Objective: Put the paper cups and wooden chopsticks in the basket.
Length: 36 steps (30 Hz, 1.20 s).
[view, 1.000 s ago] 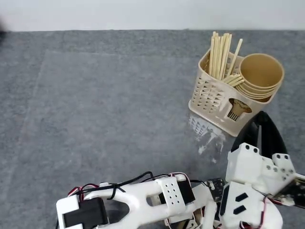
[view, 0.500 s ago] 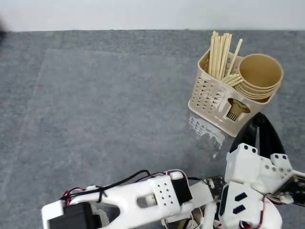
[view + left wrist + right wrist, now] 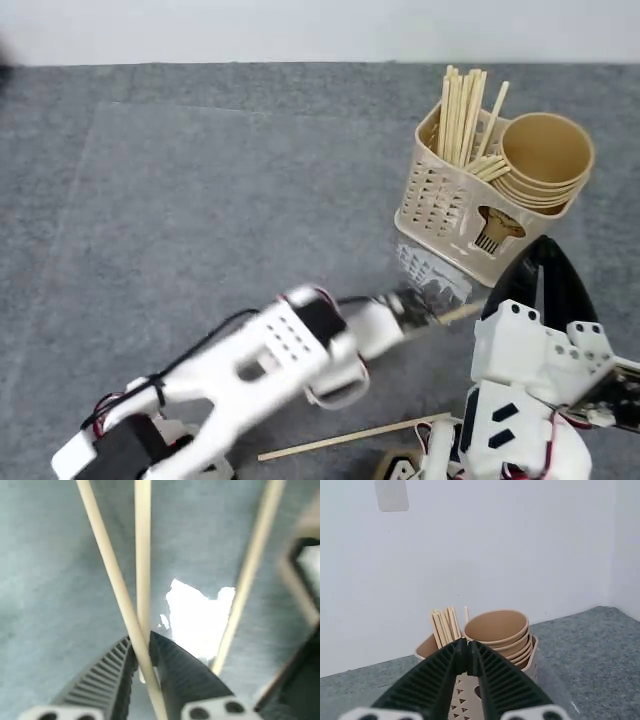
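Two wooden chopsticks (image 3: 142,555) in the left pincer (image 3: 141,640), jaws closed on them near one end, slightly crossed. Third stick (image 3: 250,575) just beside; held or not, cannot tell. Left pincer low over the open worktop, well short of the basket (image 3: 440,205).

For the step in hand, probably:
- Lift above the rim before crossing.
- Tip the pair toward upright.
- Release into the compartment with the standing chopsticks (image 3: 460,110), not the one with the stacked paper cups (image 3: 548,150).
- Grip firm against scissoring of the crossed pair.

In the way: the basket wall itself, the tall standing bundle, and the right pincer (image 3: 545,275), closed on nothing, just beside the basket's near corner. One loose chopstick (image 3: 350,438) flat on the worktop (image 3: 200,220) near the arm bases, not yet collected.
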{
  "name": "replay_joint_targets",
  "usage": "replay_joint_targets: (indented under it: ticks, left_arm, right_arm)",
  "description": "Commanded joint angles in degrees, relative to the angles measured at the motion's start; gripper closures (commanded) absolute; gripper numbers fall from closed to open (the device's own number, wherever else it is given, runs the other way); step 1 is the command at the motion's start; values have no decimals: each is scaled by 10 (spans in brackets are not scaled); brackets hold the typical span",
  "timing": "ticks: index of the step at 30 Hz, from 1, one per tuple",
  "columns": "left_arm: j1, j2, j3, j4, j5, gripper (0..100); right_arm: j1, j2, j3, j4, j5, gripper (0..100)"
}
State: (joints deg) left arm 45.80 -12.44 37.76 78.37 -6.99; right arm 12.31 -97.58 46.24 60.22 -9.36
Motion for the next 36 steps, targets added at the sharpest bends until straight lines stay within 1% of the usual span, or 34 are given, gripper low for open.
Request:
replay_joint_targets:
  ticks: [1,7,11,15,16,18,20,22,26,29,32,36]
  left_arm:
    - [-84,-27,-17,1,-50,988]
    - [-204,-24,-17,0,-124,988]
    - [-248,-23,-8,0,-164,988]
    - [-246,-23,34,-21,-193,980]
    - [-247,-23,44,-24,-204,962]
    - [-251,-23,55,-21,-210,893]
    - [-258,-24,62,-20,-199,808]
    - [-267,-24,58,-25,-183,751]
    - [-274,-24,36,-23,-185,736]
    - [-271,-23,15,-22,-182,734]
    - [-260,-23,0,-25,-181,708]
    - [-240,-22,-15,-44,-142,686]
  right_arm:
    - [3,15,-27,2,-4,991]
    - [3,15,-25,2,-4,991]
    - [2,15,-25,2,-5,991]
    - [2,15,-25,11,-5,991]
    - [2,15,-25,15,-5,991]
    - [2,15,-25,19,-5,991]
    - [2,15,-25,22,-4,991]
    - [2,15,-25,22,-4,991]
    - [2,15,-25,22,-4,991]
    - [2,15,-25,22,-4,991]
    - [2,15,-25,22,-5,991]
    - [2,15,-25,22,-5,991]
